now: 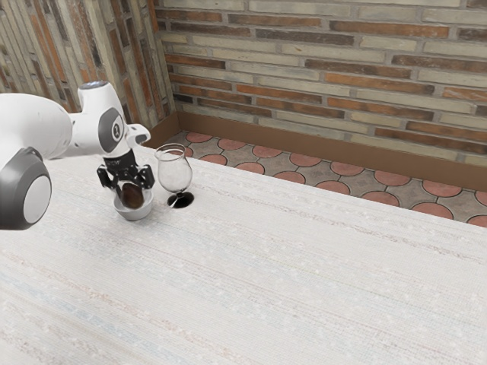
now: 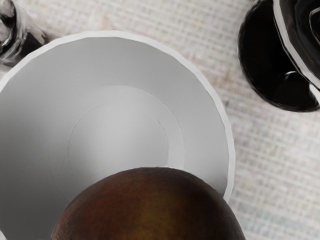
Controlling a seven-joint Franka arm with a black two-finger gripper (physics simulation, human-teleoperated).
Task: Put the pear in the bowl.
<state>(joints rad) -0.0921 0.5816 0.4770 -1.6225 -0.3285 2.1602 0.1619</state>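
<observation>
My gripper (image 1: pixel 129 187) points down over the grey bowl (image 1: pixel 135 214), with its fingers on two sides of the dark brown pear (image 1: pixel 132 197). It is shut on the pear, whose lower part hangs within the bowl's rim. In the wrist view the rounded brown top of the pear (image 2: pixel 150 207) covers one side of the bowl (image 2: pixel 120 125), and the bowl's bare floor shows beside it. Whether the pear touches the bowl, I cannot tell.
Close beside the bowl stands a clear stemmed glass (image 1: pixel 176 175) with a black base, its base (image 2: pixel 272 65) near the rim in the wrist view. Another dark, shiny object (image 2: pixel 17 37) lies close to the rim on the other side.
</observation>
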